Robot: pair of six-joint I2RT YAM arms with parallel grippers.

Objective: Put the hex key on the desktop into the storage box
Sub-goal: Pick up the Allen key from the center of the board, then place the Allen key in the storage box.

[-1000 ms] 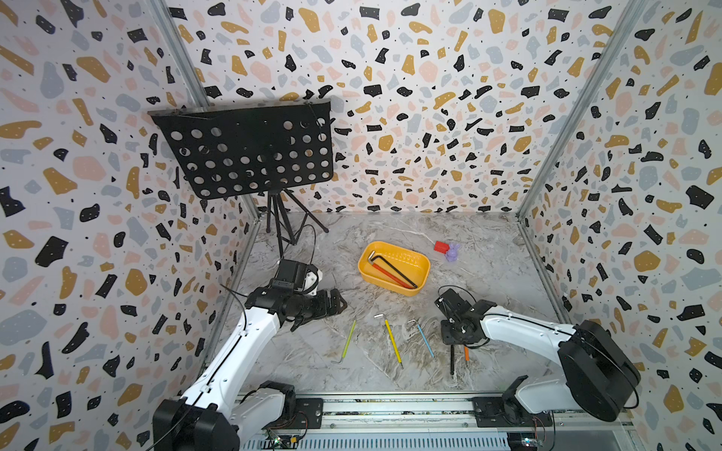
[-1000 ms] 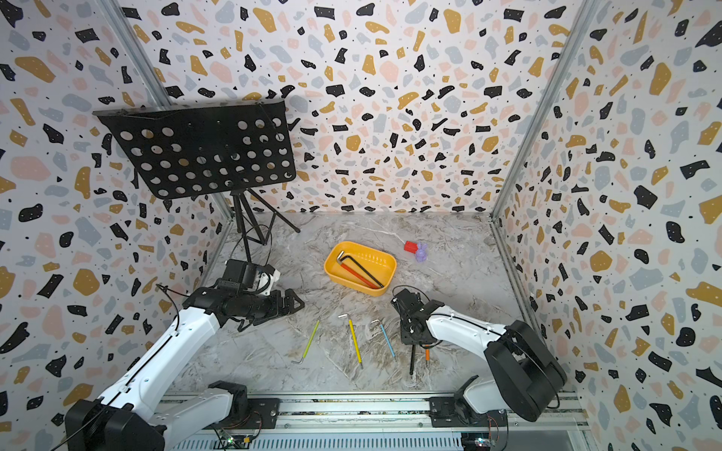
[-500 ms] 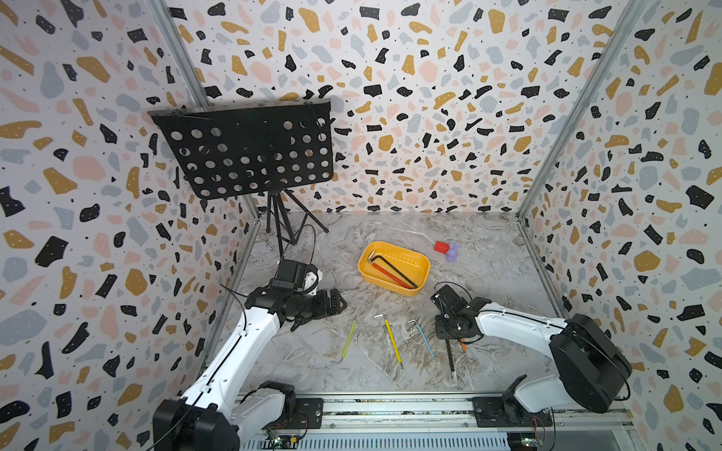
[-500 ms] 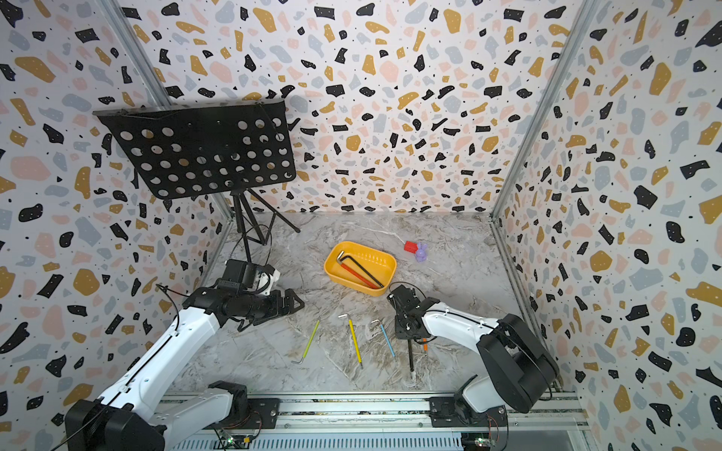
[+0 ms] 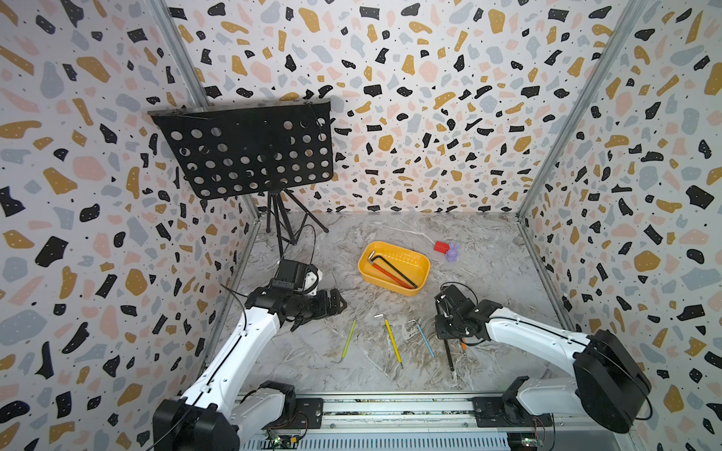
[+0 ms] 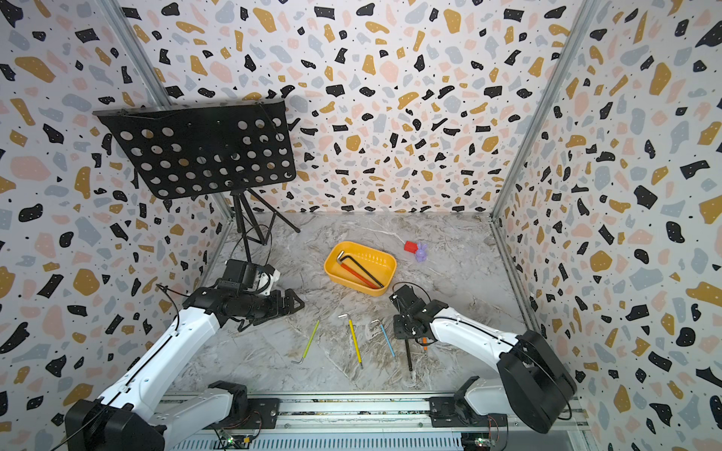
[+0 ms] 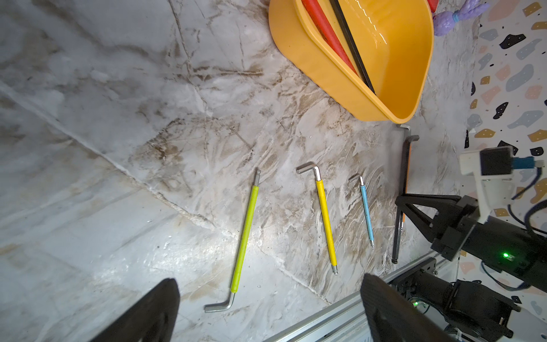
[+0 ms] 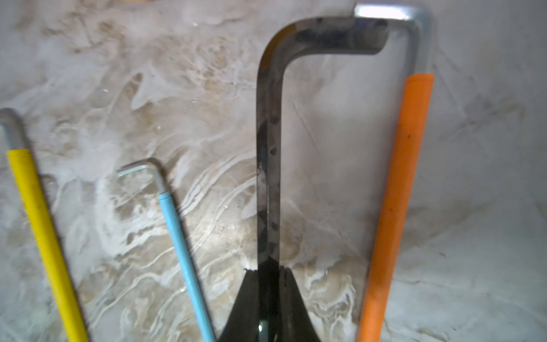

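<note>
The yellow-orange storage box (image 5: 424, 269) (image 6: 392, 264) (image 7: 325, 68) stands mid-desktop and holds a red and a black hex key. Several hex keys lie in a row on the desktop in front of it: green (image 5: 347, 339), yellow (image 5: 392, 341), blue (image 5: 424, 339), black (image 5: 449, 355) (image 8: 268, 148) and orange (image 8: 399, 192). My right gripper (image 5: 445, 332) (image 8: 268, 281) is shut on the black hex key's long shaft, low over the desktop. My left gripper (image 5: 340, 304) (image 7: 266, 311) hovers open to the left, with nothing between its fingers.
A small red block (image 5: 441, 246) and a purple toy (image 5: 452, 253) sit behind the box. A black perforated music stand (image 5: 250, 152) on a tripod fills the back left corner. Terrazzo walls enclose three sides; a metal rail (image 5: 390, 410) runs along the front.
My right gripper's jaws have closed on the black hex key and the wrist has shifted slightly. The left arm has not moved.
</note>
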